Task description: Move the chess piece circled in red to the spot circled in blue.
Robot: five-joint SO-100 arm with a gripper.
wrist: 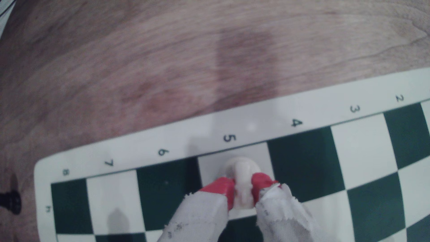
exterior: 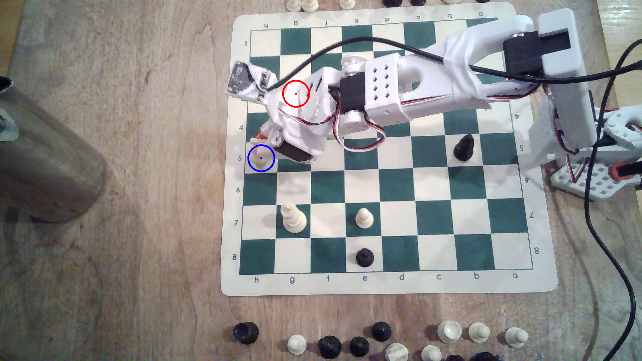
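The cream knight point(wrist: 242, 183) standing on the blue-ringed cream square point(exterior: 261, 158) at h5 by the board's edge, my claw point(wrist: 243, 188) clamped on it, red fingertips point(wrist: 222, 186) pressing both sides, base on the square as far as I can see, red ring point(exterior: 295, 93) over my arm.

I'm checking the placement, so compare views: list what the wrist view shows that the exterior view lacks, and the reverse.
Wrist view alone: the red fingertips pressed against both sides of the chess piece, with its round base over the white square by the printed 5.

Exterior view alone: the blue ring marking the spot, the red ring lying over the arm, and a cream queen, cream pawn and black pawn elsewhere on the board.

Both: the gripper at that row-5 edge square of the chessboard.
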